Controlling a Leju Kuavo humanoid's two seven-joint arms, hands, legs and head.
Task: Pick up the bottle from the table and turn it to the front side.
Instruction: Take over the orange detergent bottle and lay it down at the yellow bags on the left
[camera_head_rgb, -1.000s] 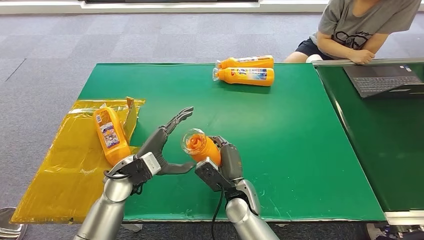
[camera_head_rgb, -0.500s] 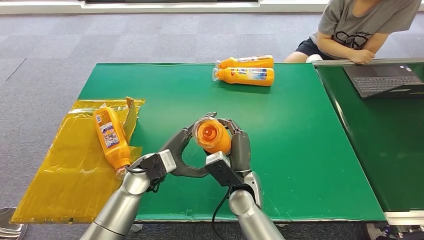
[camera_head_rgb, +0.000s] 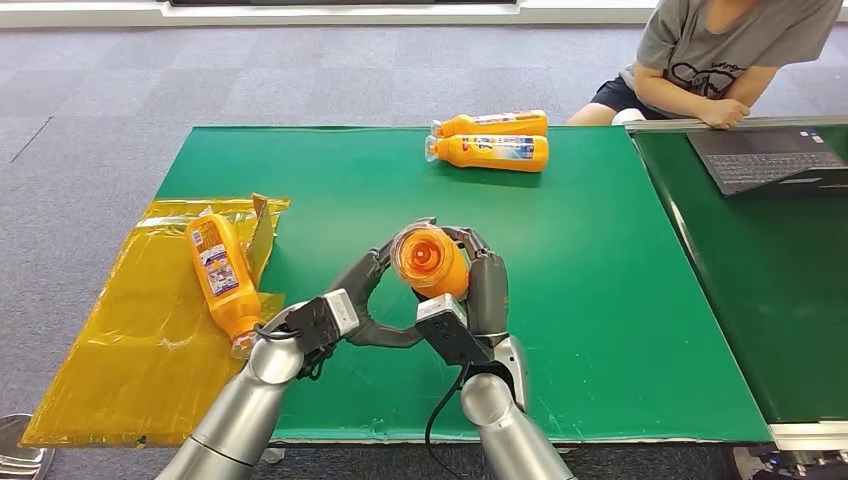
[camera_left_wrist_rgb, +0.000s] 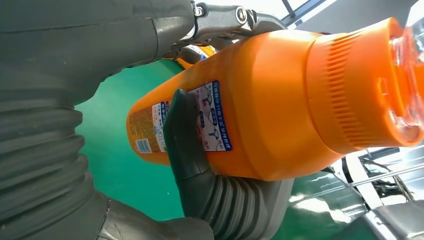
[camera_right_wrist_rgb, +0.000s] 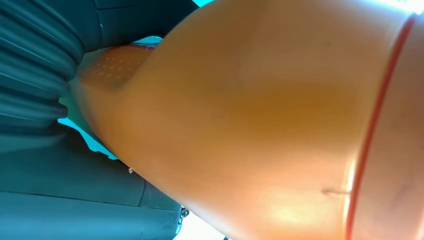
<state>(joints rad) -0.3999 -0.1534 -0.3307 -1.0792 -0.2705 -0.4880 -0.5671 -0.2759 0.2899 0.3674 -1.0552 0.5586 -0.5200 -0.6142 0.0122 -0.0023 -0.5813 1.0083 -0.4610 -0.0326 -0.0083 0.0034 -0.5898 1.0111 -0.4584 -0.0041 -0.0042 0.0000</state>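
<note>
Only the right hand is wrapped round one orange bottle (camera_head_rgb: 430, 262), lifted off the green table (camera_head_rgb: 590, 290) over its near half, cap end tipped up. The right hand (camera_head_rgb: 478, 300) grips it from below and the side, a dark finger (camera_left_wrist_rgb: 186, 131) pressed across the label; the left hand is open beside it. Two more bottles (camera_head_rgb: 492, 140) lie at the far edge. Another bottle (camera_head_rgb: 222, 268) rests on yellow film (camera_head_rgb: 120, 350) at the left edge. A person (camera_head_rgb: 715, 55) sits by a laptop (camera_head_rgb: 765, 160).

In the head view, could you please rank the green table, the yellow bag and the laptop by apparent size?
1. Green table
2. Yellow bag
3. Laptop, cut off by the picture's edge, so partly unsure.
</note>
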